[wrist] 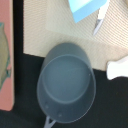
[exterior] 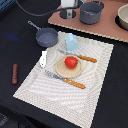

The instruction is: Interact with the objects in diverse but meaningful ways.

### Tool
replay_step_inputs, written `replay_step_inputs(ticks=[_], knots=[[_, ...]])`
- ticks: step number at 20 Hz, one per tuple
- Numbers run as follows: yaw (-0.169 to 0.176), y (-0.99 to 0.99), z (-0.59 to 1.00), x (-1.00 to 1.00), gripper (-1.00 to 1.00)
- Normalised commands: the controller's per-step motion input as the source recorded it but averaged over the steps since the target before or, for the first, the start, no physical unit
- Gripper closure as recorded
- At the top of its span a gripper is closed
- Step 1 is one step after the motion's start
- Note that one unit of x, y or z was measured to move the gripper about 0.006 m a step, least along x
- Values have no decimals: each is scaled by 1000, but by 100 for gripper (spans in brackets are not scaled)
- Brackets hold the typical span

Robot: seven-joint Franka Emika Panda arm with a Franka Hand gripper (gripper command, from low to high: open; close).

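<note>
One grey long-handled saucepan (exterior: 47,36) sits near the desk's far edge, at the placemat's (exterior: 95,75) corner, directly under the wrist camera and apparently untouched. Tomato (exterior: 71,62) on its plate (exterior: 60,70), milk carton (exterior: 71,42), shaker (exterior: 43,58), sausage (exterior: 14,73) by the side edge: all seem unhandled. The pincer's opening I cannot tell.

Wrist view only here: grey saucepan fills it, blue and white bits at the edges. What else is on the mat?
Observer: A plate mid-mat, with a red tomato on it.
Operator: Any second pot?
Observer: Yes, a grey pot on the brown board, off the mat.
Operator: Sausage?
Observer: The brown sausage lies on the dark table, off the mat at the exterior view's left.
</note>
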Motion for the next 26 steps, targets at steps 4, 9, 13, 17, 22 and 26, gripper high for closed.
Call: replay_step_inputs(ticks=[4, 9, 13, 17, 22, 26], knots=[[55, -54, -135, 336, -100], [21, 2, -149, 185, -100], [34, -7, -235, 158, -100], [29, -40, -234, 250, -100], [45, -2, -278, 248, -100], [61, -19, -324, 136, -100]])
